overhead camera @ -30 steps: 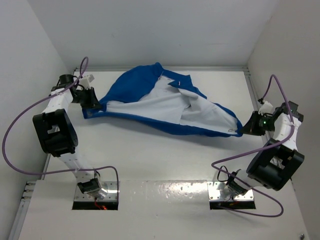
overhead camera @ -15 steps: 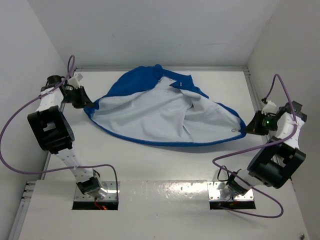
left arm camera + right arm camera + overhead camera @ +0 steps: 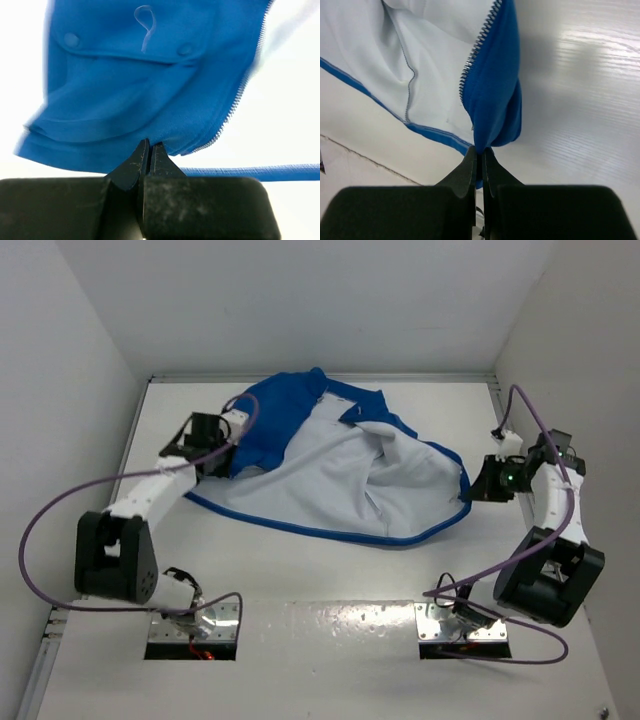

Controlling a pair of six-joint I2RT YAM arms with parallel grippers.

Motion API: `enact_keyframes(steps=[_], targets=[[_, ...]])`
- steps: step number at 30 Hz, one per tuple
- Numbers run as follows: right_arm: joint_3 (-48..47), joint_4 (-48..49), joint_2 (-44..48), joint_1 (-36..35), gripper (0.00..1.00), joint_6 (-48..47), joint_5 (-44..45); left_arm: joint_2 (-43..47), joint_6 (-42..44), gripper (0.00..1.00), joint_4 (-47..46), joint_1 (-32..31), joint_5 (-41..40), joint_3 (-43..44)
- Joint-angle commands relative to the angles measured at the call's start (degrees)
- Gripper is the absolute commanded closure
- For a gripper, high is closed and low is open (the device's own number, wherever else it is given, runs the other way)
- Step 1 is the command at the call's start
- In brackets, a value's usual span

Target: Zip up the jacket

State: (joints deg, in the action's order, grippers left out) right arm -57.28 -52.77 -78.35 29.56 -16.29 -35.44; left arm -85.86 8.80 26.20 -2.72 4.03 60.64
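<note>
The royal blue jacket (image 3: pixel 262 418) lies open at the back of the table, its white lining (image 3: pixel 330 470) facing up. My left gripper (image 3: pixel 222 452) is shut on the jacket's left front corner; the left wrist view shows a flap pocket (image 3: pixel 125 55) and light zipper teeth (image 3: pixel 239 95) above the fingertips (image 3: pixel 150 150). My right gripper (image 3: pixel 480 486) is shut on the jacket's right front corner; the right wrist view shows blue fabric (image 3: pixel 495 100) and zipper teeth (image 3: pixel 477 50) rising from the pinched jaws (image 3: pixel 481 152).
White walls enclose the table (image 3: pixel 330 570) on the left, back and right. Purple cables (image 3: pixel 45 530) loop beside both arms. Two metal base plates (image 3: pixel 465 625) sit at the near edge.
My left gripper has swung right and inward with its corner, folding the left front panel over. My right gripper moved slightly left. The jacket is less stretched than before.
</note>
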Motion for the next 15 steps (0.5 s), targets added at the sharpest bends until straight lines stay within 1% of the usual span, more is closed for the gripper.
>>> enact_keyframes(steps=[1, 2, 4, 5, 7, 8, 11, 15], targets=[[0.67, 3.29, 2.49, -2.75, 1.0, 3.71, -0.24, 8.33, -0.8, 1.0, -18.33, -7.8, -29.88, -10.15], [0.76, 3.55, 2.5, -3.71, 1.0, 4.07, -0.24, 10.26, -0.8, 1.0, -20.29, -11.57, -33.44, -11.76], [0.85, 3.82, 2.5, -4.69, 1.0, 5.04, 0.02, 10.81, -0.02, 1.0, -23.63, -14.67, -39.6, -14.66], [0.94, 4.08, 2.5, -5.12, 1.0, 5.74, 0.02, 11.42, -0.01, 1.0, -26.6, -17.29, -44.33, -17.11], [1.03, 4.87, 2.41, -6.09, 1.0, 6.97, 0.02, 11.42, 1.22, 1.0, -29.26, -19.77, -49.96, -19.32], [1.03, 5.05, 2.32, -6.27, 1.0, 7.15, 0.2, 10.9, 1.22, 1.0, -31.45, -21.61, -51.04, -21.33], [0.76, 6.1, 2.23, -7.85, 1.0, 8.55, 0.2, 7.92, 1.22, 1.0, -33.66, -23.9, -54.21, -22.59], [0.76, 6.54, 2.32, -9.34, 1.0, 9.26, 0.2, 2.03, -2.55, 1.0, -34.28, -23.91, -56.85, -21.79]])
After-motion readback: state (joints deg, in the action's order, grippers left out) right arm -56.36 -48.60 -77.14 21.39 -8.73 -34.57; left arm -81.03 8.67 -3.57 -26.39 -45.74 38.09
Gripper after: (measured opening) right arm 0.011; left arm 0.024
